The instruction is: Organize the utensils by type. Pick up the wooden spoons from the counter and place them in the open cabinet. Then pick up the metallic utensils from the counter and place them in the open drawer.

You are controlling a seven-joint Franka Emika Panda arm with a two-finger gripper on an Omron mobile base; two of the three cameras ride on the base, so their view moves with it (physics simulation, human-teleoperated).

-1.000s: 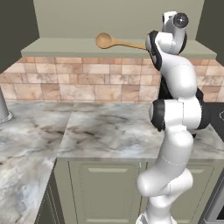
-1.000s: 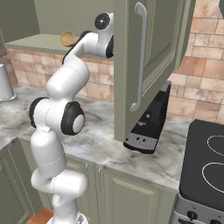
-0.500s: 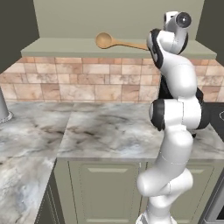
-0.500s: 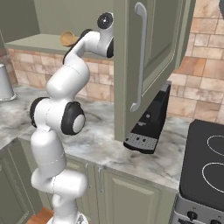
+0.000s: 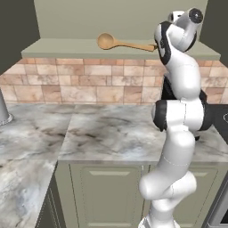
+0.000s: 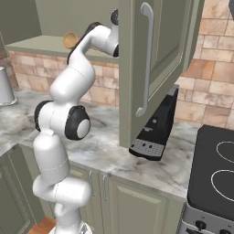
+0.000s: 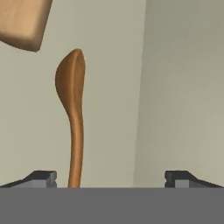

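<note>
An orange-brown wooden spoon [image 7: 73,109] lies flat on the pale shelf of the cabinet [image 5: 62,47], bowl away from me and handle running back toward my hand. My gripper [image 7: 111,179] is open. The handle passes between the fingertips [image 7: 42,178], close to the left one and touching neither. A lighter tan wooden piece [image 7: 24,19] shows at the top left of the hand view. From the left base view a wooden spoon [image 5: 116,43] rests on the shelf with its handle end at my raised wrist. Its bowl [image 6: 70,39] peeks past my arm in the right base view.
The open cabinet door [image 6: 157,59] hangs right beside my wrist. Below runs the marble counter [image 5: 111,129], with a black slanted appliance [image 6: 155,128] under the door. A stove [image 6: 215,169] is at the right and a metal canister [image 6: 5,87] at the left.
</note>
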